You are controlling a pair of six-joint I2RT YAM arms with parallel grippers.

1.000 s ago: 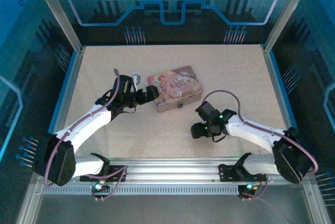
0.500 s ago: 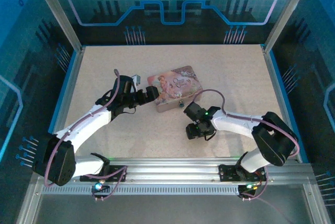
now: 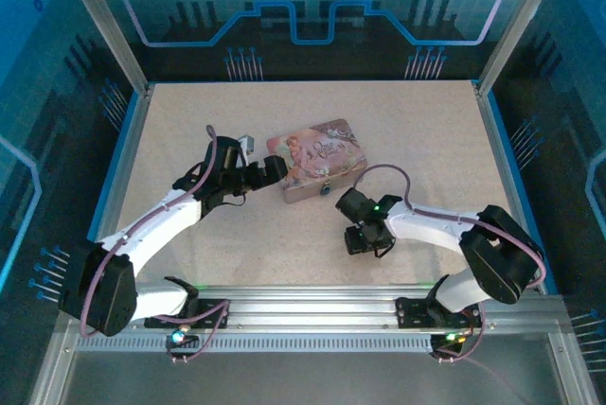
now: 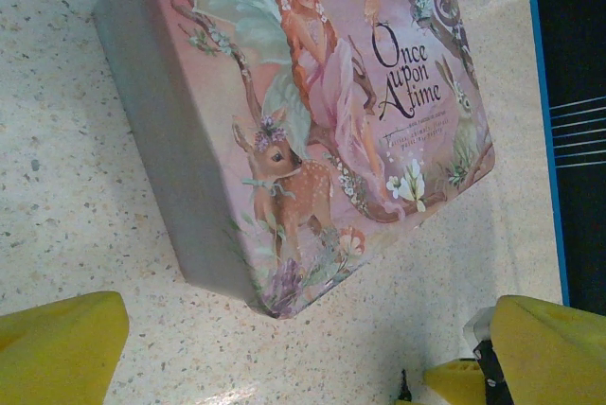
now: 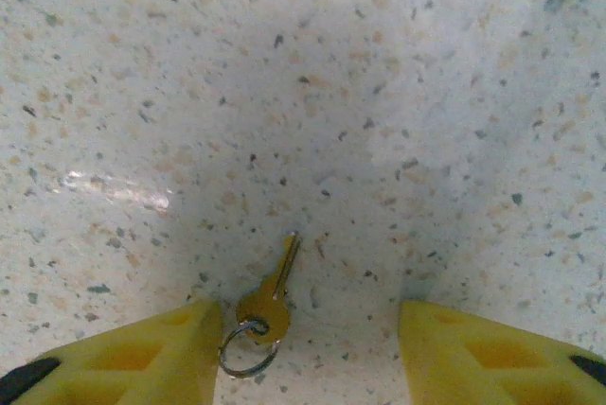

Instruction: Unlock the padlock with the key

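Nearest, at the frame's bottom edge, the right gripper [image 5: 308, 358] is spread, unclenched, either side of the key [image 5: 273, 293], laid flat on the table [image 5: 379, 93]. Farther, the left gripper [image 4: 303, 353] is seen fully parted before the tin [image 4: 312, 112].

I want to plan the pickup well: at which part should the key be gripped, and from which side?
I would grip the key by its head, from straight above, across the two edges. It lies flat on the table, so its faces cannot be pinched; the head is widest, and leaves the blade free.
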